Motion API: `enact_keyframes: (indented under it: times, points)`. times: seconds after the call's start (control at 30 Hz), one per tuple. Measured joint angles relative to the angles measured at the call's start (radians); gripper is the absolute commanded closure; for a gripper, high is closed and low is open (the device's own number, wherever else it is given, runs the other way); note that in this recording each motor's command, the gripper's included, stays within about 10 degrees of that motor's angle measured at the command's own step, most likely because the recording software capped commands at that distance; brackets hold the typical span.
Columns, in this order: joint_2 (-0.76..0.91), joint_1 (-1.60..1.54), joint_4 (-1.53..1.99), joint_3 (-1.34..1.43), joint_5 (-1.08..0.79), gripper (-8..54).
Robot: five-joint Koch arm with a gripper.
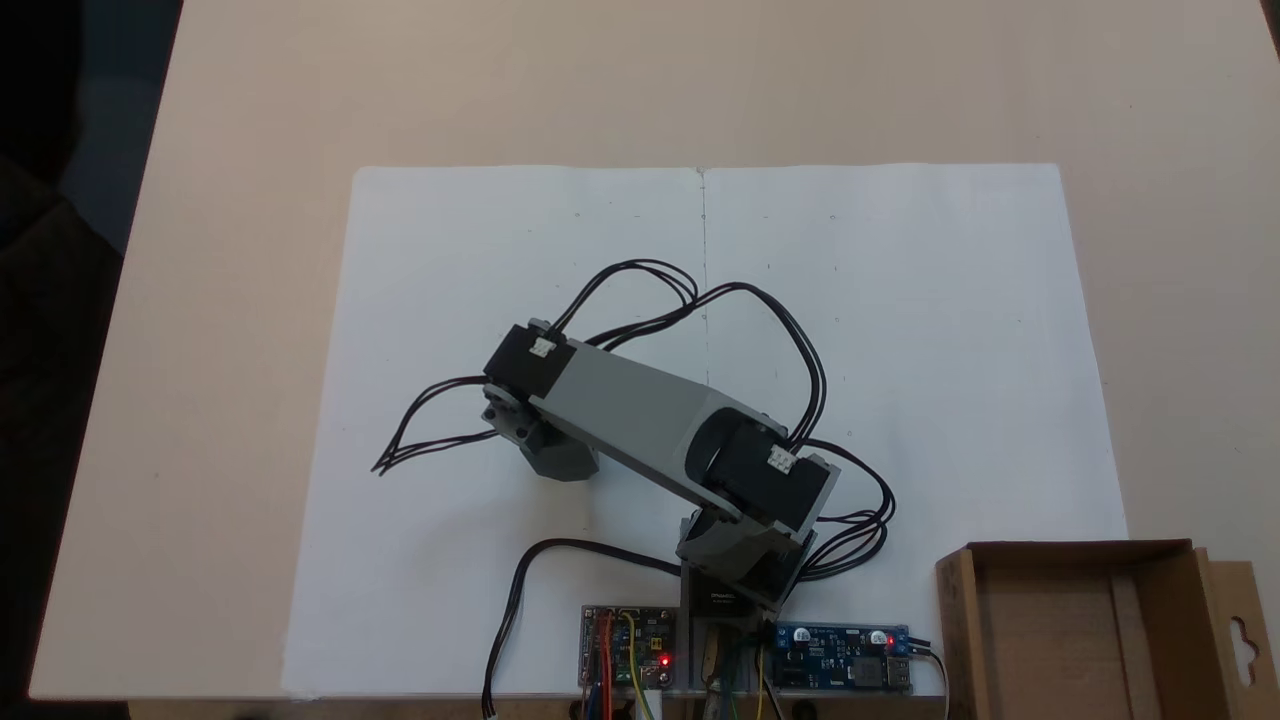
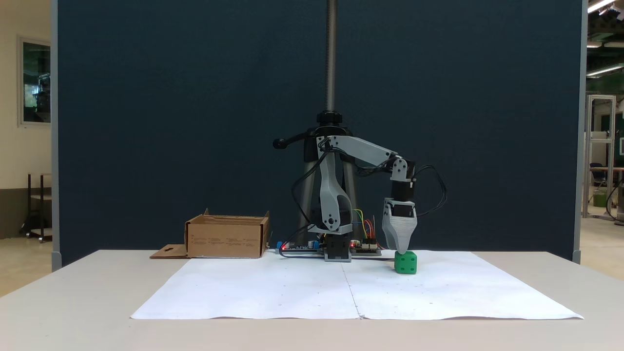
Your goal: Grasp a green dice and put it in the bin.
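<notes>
The green dice (image 2: 405, 263) rests on the white paper, right of the arm's base in this fixed view. My gripper (image 2: 400, 249) points straight down, and its tip meets the top left of the dice. Its jaws line up one behind the other, so their gap is hidden. Seen from above, the grey arm (image 1: 620, 410) reaches left over the paper and covers the dice. The bin (image 1: 955, 620) is a brown cardboard box at the lower right corner there, with nothing inside. From the front, the bin (image 2: 226, 237) stands left of the base.
Two white sheets (image 1: 900, 350) cover the middle of the table. Circuit boards (image 1: 625, 655) (image 1: 840, 668) with lit red LEDs flank the arm's base at the table edge. Black cables (image 1: 430, 420) loop out from the arm. A tripod pole (image 2: 331, 58) rises behind the base.
</notes>
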Motion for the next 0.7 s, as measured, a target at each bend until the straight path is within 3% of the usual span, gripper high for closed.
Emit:
enact_keyframes:
  times: [0.7]
  points:
    - [-0.064,-0.018,0.0,-0.044,0.034,2.4]
